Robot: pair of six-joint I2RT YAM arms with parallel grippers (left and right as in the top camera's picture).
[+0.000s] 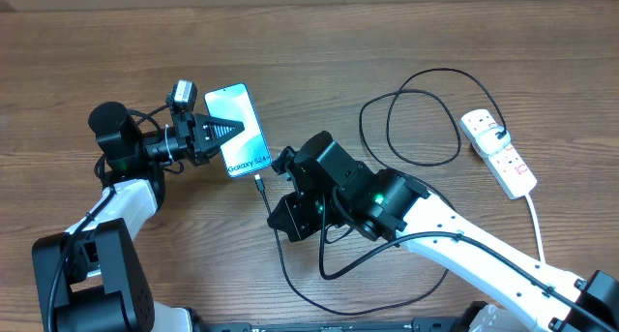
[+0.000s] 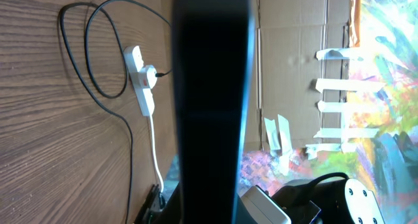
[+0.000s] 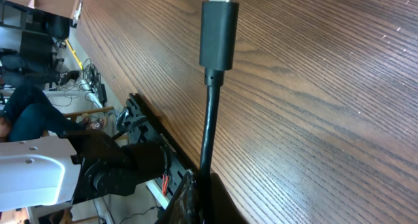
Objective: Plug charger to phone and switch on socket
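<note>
Pinching the phone [image 1: 232, 102] tight in the left gripper [image 1: 232, 129] so its port faces the charger [image 3: 210, 119], which the right gripper [image 3: 194, 199] clamps a bit behind its tip

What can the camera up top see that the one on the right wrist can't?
Only the overhead view shows the phone, gripped by the left fingers, the white socket, and the charger looping across the table. Only the right wrist view shows the connector big and close, plus a room beyond the table's edge. Both show the black charger cable and the wooden table.
</note>
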